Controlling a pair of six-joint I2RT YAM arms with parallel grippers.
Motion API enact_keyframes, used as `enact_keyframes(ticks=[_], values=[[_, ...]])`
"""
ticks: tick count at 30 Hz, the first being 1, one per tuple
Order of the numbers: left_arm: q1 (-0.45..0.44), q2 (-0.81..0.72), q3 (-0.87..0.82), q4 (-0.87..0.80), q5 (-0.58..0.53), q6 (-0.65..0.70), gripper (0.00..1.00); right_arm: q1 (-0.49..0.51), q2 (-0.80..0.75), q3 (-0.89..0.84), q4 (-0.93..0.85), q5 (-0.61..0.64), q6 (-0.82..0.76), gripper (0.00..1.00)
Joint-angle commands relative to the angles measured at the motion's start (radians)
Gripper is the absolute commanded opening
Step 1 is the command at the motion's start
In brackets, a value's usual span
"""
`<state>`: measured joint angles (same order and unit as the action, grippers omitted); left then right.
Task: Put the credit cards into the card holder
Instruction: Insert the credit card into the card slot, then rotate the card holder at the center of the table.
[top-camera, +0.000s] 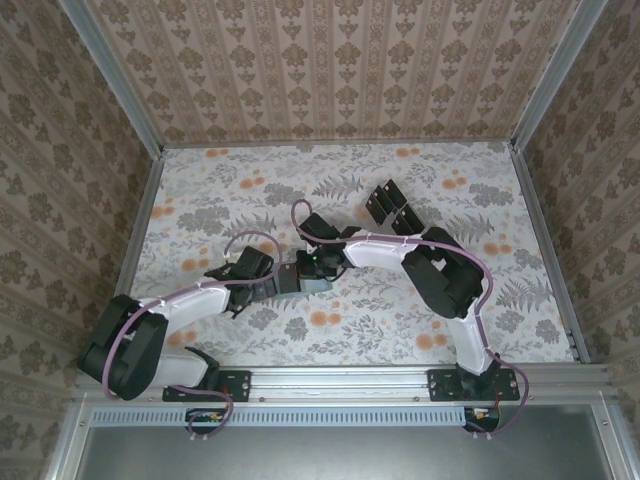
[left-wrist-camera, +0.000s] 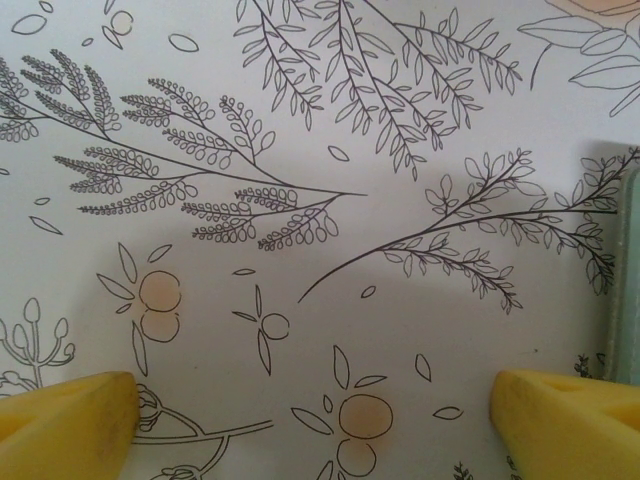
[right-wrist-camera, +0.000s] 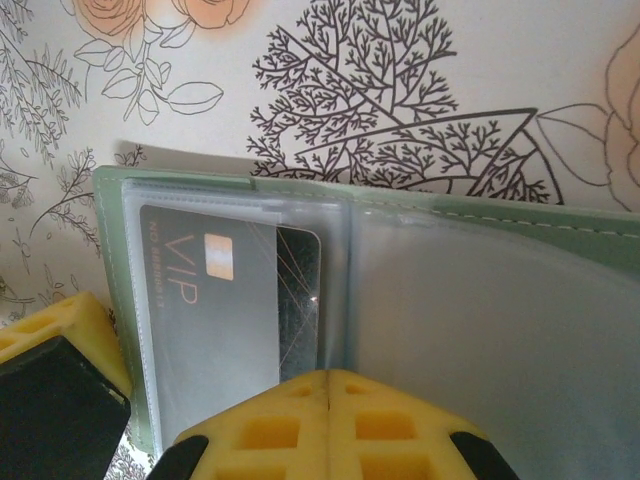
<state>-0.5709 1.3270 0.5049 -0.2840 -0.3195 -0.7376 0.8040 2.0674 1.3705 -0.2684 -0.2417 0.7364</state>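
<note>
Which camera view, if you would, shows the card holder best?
Right wrist: the card holder lies open, a credit card behind its clear sleeve. Left wrist catches its green edge; top external, a small distant patch.

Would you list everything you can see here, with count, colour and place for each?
card holder: one, sage green with clear sleeves, lying open mid-table between the grippers
VIP card: one, black, inside the holder's left clear sleeve
loose credit cards: several, black, exact count unclear, clustered on the table beyond the right arm
table: one, white cloth with grey and orange floral print
walls: brown patterned panels enclosing the table's far end and both sides
left gripper: one, yellow fingers, open over bare cloth beside the holder's edge
right gripper: one, yellow fingers, shut, over the holder's middle
</note>
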Motion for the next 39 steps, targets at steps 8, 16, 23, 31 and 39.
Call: enact_keyframes(ticks=[8, 16, 23, 31, 39], values=[[0.000, 0.066, -0.027, 0.091, 0.067, 0.012, 1.00, 0.017, 0.043, 0.047, 0.019, -0.055, 0.029, 0.00], [0.000, 0.057, -0.023, 0.080, 0.068, 0.014, 1.00, 0.023, 0.045, 0.064, 0.024, -0.074, 0.022, 0.00], [0.002, -0.014, -0.020, 0.028, 0.051, 0.010, 1.00, -0.009, -0.050, -0.018, 0.050, -0.044, 0.014, 0.06], [0.049, -0.146, -0.016, -0.049, 0.048, 0.003, 1.00, -0.042, -0.093, -0.134, 0.076, -0.024, 0.011, 0.08], [0.094, -0.168, -0.005, -0.066, 0.067, 0.031, 1.00, -0.041, -0.148, -0.287, 0.104, 0.011, 0.068, 0.06]])
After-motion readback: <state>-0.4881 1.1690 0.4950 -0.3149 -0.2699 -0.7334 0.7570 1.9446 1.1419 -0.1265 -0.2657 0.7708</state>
